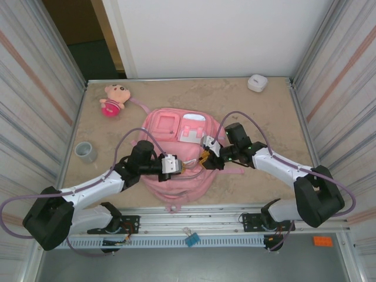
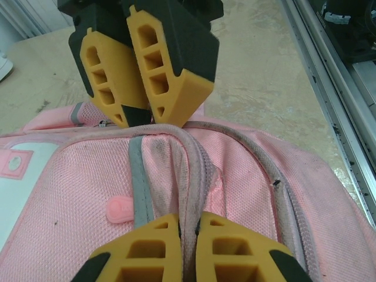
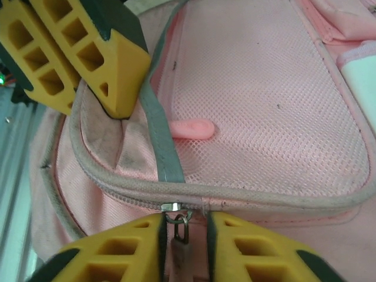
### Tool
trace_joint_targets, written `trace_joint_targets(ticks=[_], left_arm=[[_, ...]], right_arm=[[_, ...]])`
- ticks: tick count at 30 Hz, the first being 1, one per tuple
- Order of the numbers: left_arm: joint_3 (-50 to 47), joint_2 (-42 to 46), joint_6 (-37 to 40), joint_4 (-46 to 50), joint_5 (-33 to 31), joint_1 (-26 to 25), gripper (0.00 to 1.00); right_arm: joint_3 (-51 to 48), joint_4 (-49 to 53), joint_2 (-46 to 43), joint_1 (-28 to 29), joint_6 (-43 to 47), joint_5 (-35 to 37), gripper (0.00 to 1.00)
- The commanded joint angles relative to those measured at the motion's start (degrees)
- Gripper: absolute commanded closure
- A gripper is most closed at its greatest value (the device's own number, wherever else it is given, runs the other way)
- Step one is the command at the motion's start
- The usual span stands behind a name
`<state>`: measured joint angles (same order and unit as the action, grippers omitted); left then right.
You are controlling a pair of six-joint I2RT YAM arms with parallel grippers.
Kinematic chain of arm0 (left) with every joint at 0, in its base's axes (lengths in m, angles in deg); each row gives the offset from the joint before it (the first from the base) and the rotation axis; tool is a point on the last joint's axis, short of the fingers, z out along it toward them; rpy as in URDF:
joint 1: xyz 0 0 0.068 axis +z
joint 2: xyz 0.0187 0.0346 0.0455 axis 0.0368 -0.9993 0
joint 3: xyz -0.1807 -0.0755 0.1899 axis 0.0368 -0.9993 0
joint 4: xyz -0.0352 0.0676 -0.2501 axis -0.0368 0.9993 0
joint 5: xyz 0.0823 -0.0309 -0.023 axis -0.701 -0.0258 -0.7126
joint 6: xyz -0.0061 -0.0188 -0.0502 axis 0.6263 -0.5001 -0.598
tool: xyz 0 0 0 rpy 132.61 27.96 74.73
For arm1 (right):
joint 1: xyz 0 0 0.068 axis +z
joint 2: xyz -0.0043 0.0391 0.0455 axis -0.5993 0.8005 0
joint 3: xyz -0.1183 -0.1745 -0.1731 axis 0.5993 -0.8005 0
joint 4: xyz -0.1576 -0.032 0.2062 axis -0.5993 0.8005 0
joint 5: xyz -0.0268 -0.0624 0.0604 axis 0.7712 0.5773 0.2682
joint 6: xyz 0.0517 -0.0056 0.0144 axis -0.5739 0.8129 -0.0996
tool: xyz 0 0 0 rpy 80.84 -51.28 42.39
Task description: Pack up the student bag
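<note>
Clock set on the top view: 12 is the far edge of the table, 6 is the arm bases.

Backpack (image 1: pixel 182 185): pink, lies flat at the middle of the table (image 1: pixel 264 111) with its front pockets up. Its near end is close to the 6 o'clock edge.

Left gripper (image 1: pixel 183 167): reaches in from 8 o'clock over the near half of the backpack. Jaws closed, pinching a raised fold of pink fabric at the piped seam. In the left wrist view the fold is squeezed between both pads with no gap.

Right gripper (image 1: pixel 205 157): comes in from 4 o'clock, with its tips just beside the left gripper's, at their 2 o'clock. In the right wrist view the zip pull (image 3: pixel 179 226) hangs between the pads, its metal ring just under the zip line. Jaws stand narrowly apart with a sliver of space beside the pull. They do not pinch it yet.

Grey trim strip (image 3: pixel 160 144): runs down the mesh pocket to the seam, with a small pink tab (image 3: pixel 191 128) just beside it.

Other items:
- Plush doll (image 1: pixel 111 100): at 10 o'clock from the backpack.
- Grey cup (image 1: pixel 86 151): at 9 o'clock, near the left edge.
- Small white case (image 1: pixel 257 83): at 1 o'clock, in the far right corner.
- Blue clip (image 1: pixel 192 239): on the rail at 6 o'clock.
</note>
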<state>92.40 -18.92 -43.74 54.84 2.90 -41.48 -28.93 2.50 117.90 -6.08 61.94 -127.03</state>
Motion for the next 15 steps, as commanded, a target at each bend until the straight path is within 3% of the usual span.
trace_joint_targets(ticks=[1,3,8,11,12,13,14,15], left_arm=[[1.93,1.57,0.71,-0.97,3.38,-0.44,1.00],[2.06,1.59,0.81,-0.76,3.72,-0.48,1.00],[3.15,0.62,2.16,1.68,3.91,-0.96,1.00],[3.67,0.13,1.18,1.38,3.06,-1.23,1.00],[3.97,-0.02,0.04,1.06,2.54,-1.22,0.93],[4.48,-0.10,-1.37,0.69,1.38,-1.23,0.78],[5.19,-0.07,-3.15,0.29,-0.06,-1.23,0.61],[5.95,0.19,-5.29,-0.06,-2.02,-1.23,0.48]], right_arm=[[1.21,-0.08,0.11,-0.63,-1.69,6.03,0.94],[0.79,-1.05,-0.57,-1.31,-3.19,9.63,1.00],[-0.65,-4.07,-2.20,-4.59,-8.75,17.32,1.00],[-0.60,-2.96,-3.06,-5.52,-8.42,17.30,1.00],[-0.78,-2.74,-3.47,-5.52,-8.06,16.66,1.00],[-1.05,-3.01,-4.60,-5.64,-8.12,15.82,1.00],[-1.52,-3.99,-5.79,-6.33,-9.11,14.54,0.87],[-1.93,-5.23,-7.08,-7.23,-10.93,13.08,0.67]])
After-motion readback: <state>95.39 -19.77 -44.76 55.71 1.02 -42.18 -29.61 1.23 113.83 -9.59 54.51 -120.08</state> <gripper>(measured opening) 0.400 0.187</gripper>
